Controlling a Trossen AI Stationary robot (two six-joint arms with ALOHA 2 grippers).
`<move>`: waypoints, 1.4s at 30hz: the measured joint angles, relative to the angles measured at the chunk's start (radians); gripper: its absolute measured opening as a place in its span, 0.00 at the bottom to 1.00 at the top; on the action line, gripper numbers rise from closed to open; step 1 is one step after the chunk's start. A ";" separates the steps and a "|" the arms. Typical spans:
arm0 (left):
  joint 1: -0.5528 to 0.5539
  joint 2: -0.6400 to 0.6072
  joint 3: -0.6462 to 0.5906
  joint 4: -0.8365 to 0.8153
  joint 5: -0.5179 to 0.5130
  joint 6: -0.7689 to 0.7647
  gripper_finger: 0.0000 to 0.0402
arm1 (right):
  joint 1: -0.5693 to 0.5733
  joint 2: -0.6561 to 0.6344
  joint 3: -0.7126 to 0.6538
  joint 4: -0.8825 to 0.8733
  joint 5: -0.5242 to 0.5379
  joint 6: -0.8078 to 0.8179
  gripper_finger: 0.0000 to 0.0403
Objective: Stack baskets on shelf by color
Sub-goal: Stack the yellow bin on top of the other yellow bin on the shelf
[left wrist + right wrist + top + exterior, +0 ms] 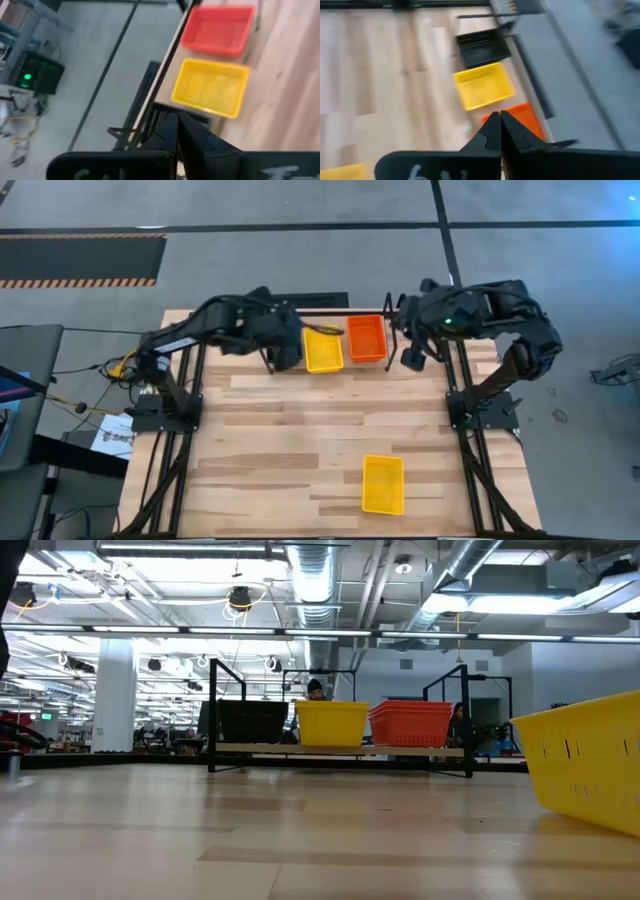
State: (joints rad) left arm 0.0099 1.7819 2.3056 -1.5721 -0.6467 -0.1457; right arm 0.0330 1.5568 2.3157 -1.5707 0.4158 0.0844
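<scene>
The shelf stands at the table's far edge and bears three baskets side by side: a black one, a yellow one and a red-orange one. In the high view the yellow basket and the red-orange basket show, while my left arm hides the black one. Another yellow basket lies flat on the table near its front edge. My left gripper hangs shut above the shelf's left end. My right gripper hangs shut above the shelf's right end. Neither holds anything.
Black rail frames carrying the arms run along the table's left and right sides. The wooden tabletop between the shelf and the loose yellow basket is bare. Beyond the far edge lies grey floor with a striped mat.
</scene>
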 joint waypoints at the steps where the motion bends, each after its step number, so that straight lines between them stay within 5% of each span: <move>1: -0.024 -0.013 0.000 0.000 -0.010 -0.028 0.00 | -0.002 0.009 0.000 0.000 -0.031 0.009 0.02; 10: -0.269 -0.076 0.000 0.001 -0.133 -0.224 0.00 | 0.095 0.106 -0.007 0.002 -0.284 0.072 0.09; 15: -0.399 -0.081 0.000 0.001 -0.209 -0.296 0.00 | 0.187 0.141 -0.113 0.000 -0.338 0.114 0.12; 32: -0.594 -0.099 0.000 0.001 -0.203 -0.252 0.00 | 0.457 0.043 -0.586 0.039 -0.338 0.899 0.12; 42: -0.601 -0.101 0.000 0.001 -0.187 -0.180 0.00 | 0.530 0.152 -0.592 0.181 -0.301 0.985 0.17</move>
State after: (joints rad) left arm -0.5907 1.6806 2.3058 -1.5711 -0.8335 -0.3259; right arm 0.5626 1.7090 1.7237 -1.3896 0.1144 1.0689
